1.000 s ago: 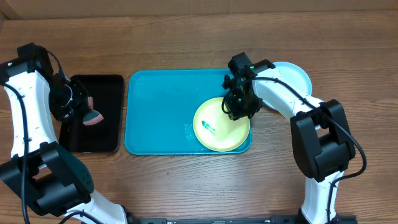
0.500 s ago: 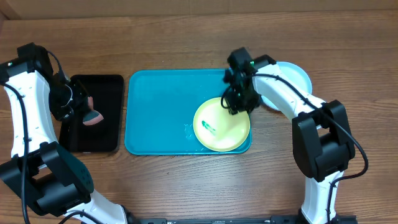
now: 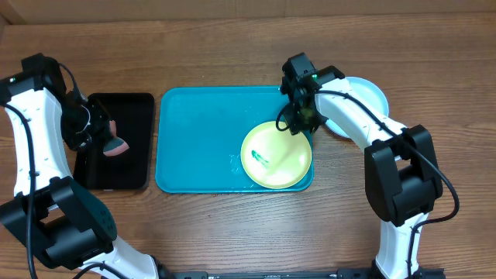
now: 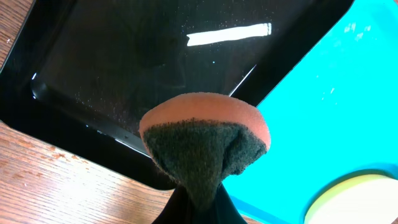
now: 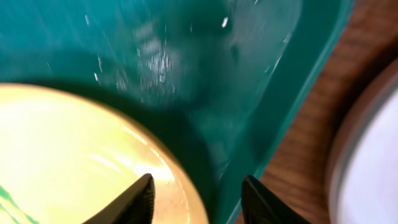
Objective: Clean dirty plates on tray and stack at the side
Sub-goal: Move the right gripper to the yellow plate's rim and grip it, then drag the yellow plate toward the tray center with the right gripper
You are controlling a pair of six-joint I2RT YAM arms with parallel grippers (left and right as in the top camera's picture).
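Teal smear (image 3: 260, 161) on the yellow plate (image 3: 279, 163) shows whole only from overhead.

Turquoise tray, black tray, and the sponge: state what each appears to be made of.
Turquoise tray: probably moulded plastic, glossy; uniform colour, rounded raised rim, soft highlights.
Black tray: smooth and glossy, mirroring a sharp light streak; plastic or coated metal, cannot tell.
Sponge: soft orange-pink foam with a dark, coarse fibrous scouring layer, pinched into folds.
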